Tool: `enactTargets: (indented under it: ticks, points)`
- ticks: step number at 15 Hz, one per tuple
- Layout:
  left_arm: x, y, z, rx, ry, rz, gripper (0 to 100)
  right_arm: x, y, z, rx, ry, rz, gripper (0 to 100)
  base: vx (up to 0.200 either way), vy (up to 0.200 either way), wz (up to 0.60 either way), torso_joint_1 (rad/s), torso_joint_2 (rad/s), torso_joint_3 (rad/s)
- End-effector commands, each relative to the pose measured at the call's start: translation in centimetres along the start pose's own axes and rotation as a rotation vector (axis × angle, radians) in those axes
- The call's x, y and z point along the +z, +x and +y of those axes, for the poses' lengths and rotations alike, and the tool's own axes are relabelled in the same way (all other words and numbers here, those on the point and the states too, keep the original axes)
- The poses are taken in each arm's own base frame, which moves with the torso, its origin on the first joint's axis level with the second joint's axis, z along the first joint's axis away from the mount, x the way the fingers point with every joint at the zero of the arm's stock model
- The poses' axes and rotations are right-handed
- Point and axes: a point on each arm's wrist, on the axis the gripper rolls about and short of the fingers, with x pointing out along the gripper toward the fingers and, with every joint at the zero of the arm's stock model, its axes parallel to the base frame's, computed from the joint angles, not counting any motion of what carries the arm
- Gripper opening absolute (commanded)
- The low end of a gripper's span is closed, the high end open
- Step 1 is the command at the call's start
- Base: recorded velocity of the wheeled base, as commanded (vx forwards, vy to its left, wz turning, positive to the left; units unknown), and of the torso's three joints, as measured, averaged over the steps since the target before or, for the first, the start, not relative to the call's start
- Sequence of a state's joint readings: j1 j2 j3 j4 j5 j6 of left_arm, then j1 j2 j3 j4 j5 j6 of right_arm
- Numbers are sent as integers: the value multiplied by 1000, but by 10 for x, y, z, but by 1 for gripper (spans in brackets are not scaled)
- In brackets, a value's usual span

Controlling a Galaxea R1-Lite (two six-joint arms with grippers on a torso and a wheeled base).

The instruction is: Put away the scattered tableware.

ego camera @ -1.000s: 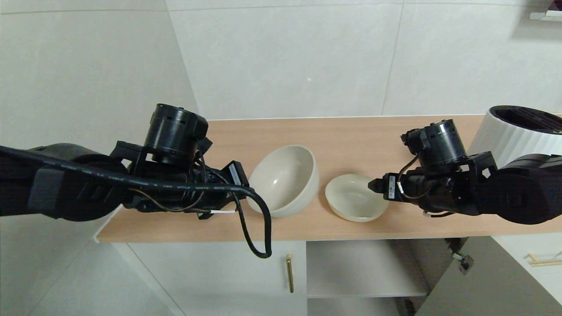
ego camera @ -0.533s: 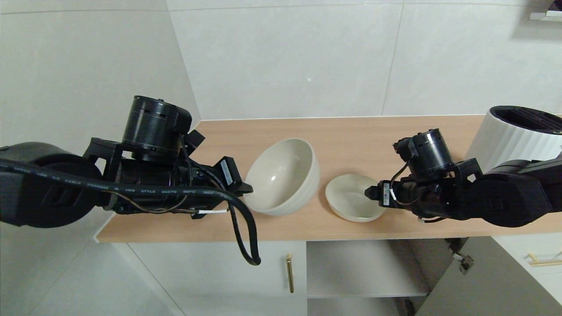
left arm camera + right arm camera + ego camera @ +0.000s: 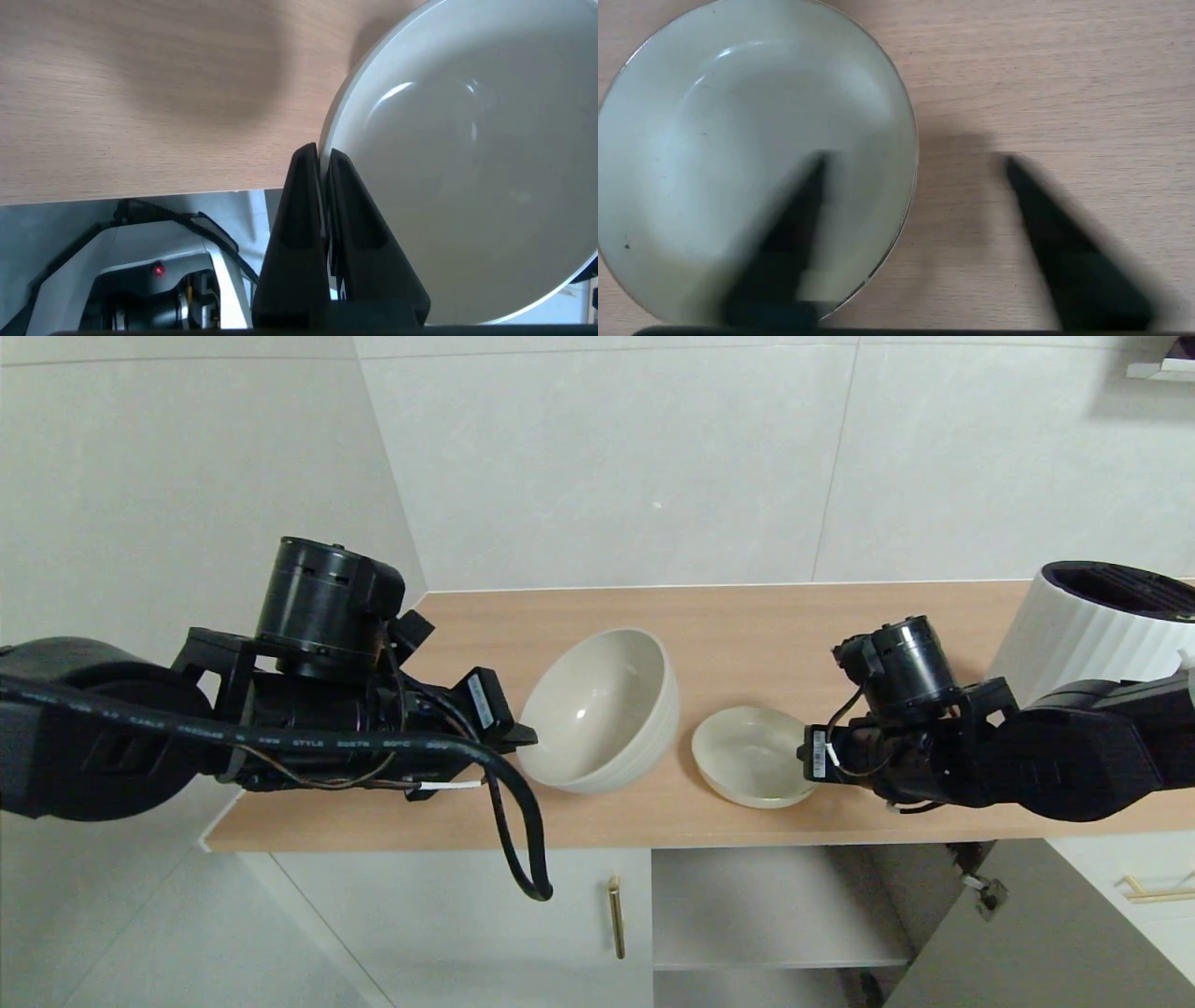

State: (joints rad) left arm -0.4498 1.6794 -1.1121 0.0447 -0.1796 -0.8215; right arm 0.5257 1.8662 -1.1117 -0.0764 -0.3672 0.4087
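On the smooth pale-wood counter [image 3: 747, 625], the large cream bowl [image 3: 607, 705] — deep, round, glossy and tilted with its mouth turned to the left — is being pinched at its left rim by the left gripper [image 3: 528, 737], whose black wedge-shaped fingers [image 3: 304, 215] are being pressed together on the thin wall. Just to its right, the small shallow dish [image 3: 747, 756], milky and smooth, is being straddled at its right rim by the right gripper [image 3: 805, 754]. Its fingers [image 3: 785, 243] are closing — one over the dish's hollow, one over the bare wood.
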Motion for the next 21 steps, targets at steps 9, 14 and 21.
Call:
enactTargets:
  ticks: [9,14,21]
  points:
    - [3,-17,-2,-36,6,-19,0,7,-24,-4,39,14,-30,0,0,0,0,0,0,0]
    - [-11,-50,6,-39,98,-33,0,15,-117,-37,244,20,23,0,0,0,0,0,0,0]
    - [-13,-65,5,-50,127,-47,0,5,-135,-43,257,-7,92,0,0,0,0,0,0,0]
